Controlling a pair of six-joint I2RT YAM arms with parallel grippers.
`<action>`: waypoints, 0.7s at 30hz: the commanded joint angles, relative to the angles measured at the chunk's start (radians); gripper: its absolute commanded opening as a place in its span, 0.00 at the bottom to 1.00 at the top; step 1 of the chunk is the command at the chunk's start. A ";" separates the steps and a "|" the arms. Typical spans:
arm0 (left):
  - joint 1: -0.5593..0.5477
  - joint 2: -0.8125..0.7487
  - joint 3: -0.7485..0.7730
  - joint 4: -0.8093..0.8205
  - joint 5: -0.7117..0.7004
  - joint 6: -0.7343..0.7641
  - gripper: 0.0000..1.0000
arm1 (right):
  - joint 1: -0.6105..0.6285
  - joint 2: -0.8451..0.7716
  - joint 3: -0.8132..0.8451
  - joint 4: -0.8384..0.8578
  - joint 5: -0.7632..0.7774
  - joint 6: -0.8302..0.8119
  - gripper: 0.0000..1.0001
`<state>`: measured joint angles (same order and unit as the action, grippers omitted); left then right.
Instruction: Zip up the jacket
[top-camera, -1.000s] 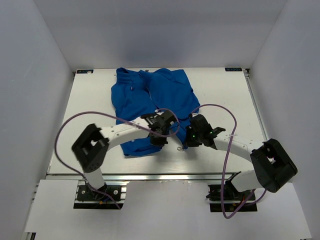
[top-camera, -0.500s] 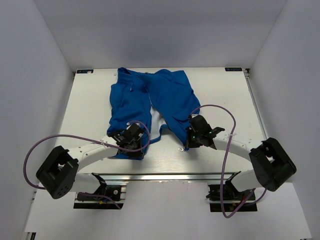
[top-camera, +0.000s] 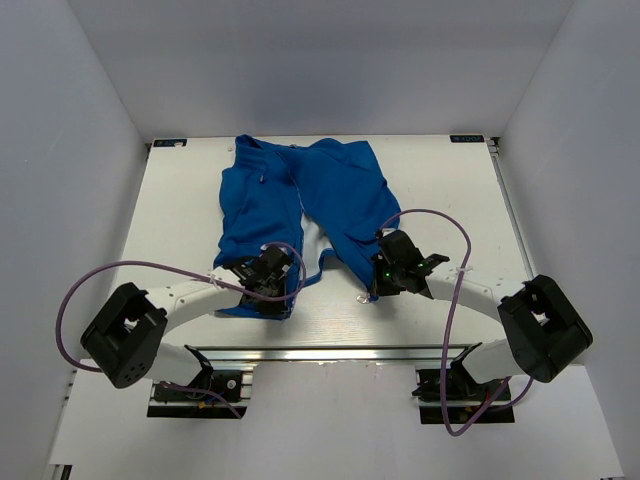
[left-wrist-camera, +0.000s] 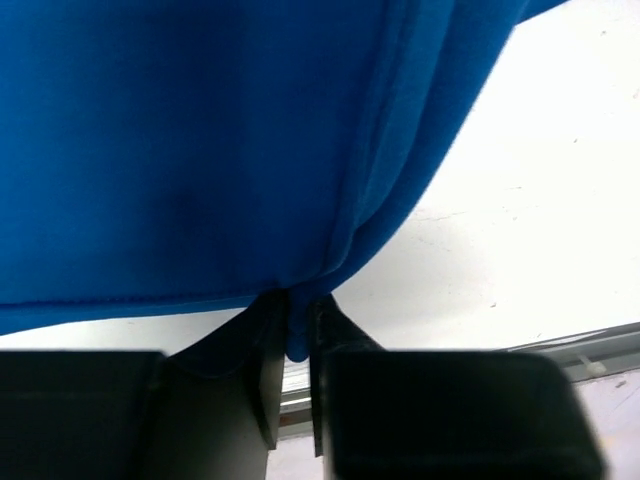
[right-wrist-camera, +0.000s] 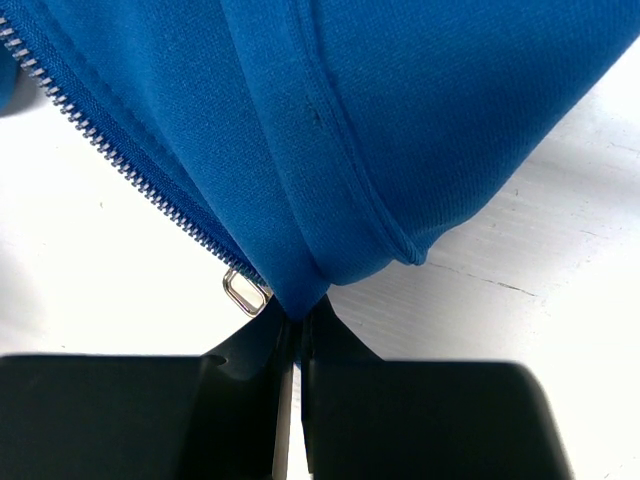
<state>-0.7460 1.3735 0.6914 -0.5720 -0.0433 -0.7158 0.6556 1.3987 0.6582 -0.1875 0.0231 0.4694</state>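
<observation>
The jacket (top-camera: 300, 200) covers the upper middle of the table (top-camera: 450, 200). Bare tabletop stays open in a strip along its left and in a wider stretch at the right of the top view. White walls (top-camera: 60, 150) close off the left, right and far sides. The left gripper (top-camera: 272, 285) and right gripper (top-camera: 377, 280) both pinch the hem, with a narrow open gap between them. A small metal ring (top-camera: 360, 297) lies there. Purple cables (top-camera: 430, 210) loop over the right arm and out at lower left.

White table (top-camera: 455, 200) — jacket (top-camera: 340, 190), apparently unzipped
</observation>
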 joint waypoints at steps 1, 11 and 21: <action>0.000 0.010 0.023 -0.026 0.016 0.041 0.21 | -0.001 -0.006 0.029 -0.004 -0.008 -0.031 0.00; -0.001 -0.077 0.042 0.076 0.100 0.081 0.00 | 0.001 -0.095 0.018 0.074 -0.205 -0.092 0.00; 0.000 -0.392 0.016 0.473 0.181 0.139 0.00 | 0.001 -0.237 -0.020 0.402 -0.548 -0.051 0.00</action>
<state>-0.7456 1.0405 0.6987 -0.3092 0.0841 -0.6075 0.6544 1.1976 0.6548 0.0166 -0.3584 0.3977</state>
